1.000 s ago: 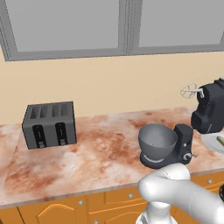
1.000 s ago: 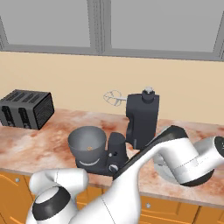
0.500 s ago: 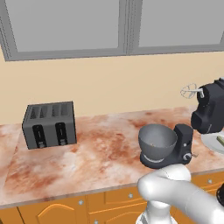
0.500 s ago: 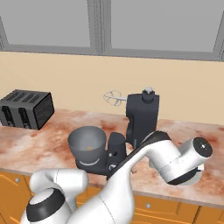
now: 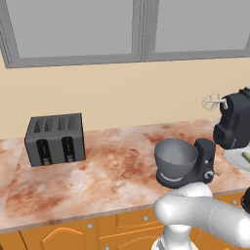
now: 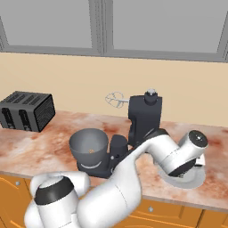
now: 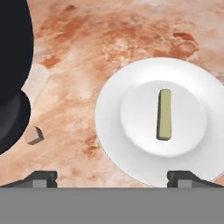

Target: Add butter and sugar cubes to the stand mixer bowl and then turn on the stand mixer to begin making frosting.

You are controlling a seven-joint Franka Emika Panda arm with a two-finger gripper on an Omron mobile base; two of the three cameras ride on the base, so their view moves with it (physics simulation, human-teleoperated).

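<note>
The butter (image 7: 164, 114), a pale olive stick, lies in the middle of a white plate (image 7: 111, 131) right below my hand. My gripper (image 7: 113, 177) hangs above the plate's near rim, open, with nothing between its fingertips (image 7: 41, 178). One sugar cube (image 7: 33, 135) rests on the counter beside the black stand mixer (image 7: 13, 65). The stand mixer (image 5: 233, 124) has its head tilted up and its whisk (image 5: 212, 101) raised. The grey stand mixer bowl (image 5: 176, 156) sits on its base, and a small tan speck (image 6: 90, 150) lies inside it.
A dark four-slot toaster (image 5: 55, 139) stands at the far left of the marbled counter (image 5: 112, 171). The wall and windows run behind it. Orange cabinet fronts (image 5: 112, 227) run below the counter's front edge. My arm arches over the plate (image 6: 187, 180).
In the right base view my arm has swung a little to the left over the plate. The mixer, bowl and toaster have stayed put.
</note>
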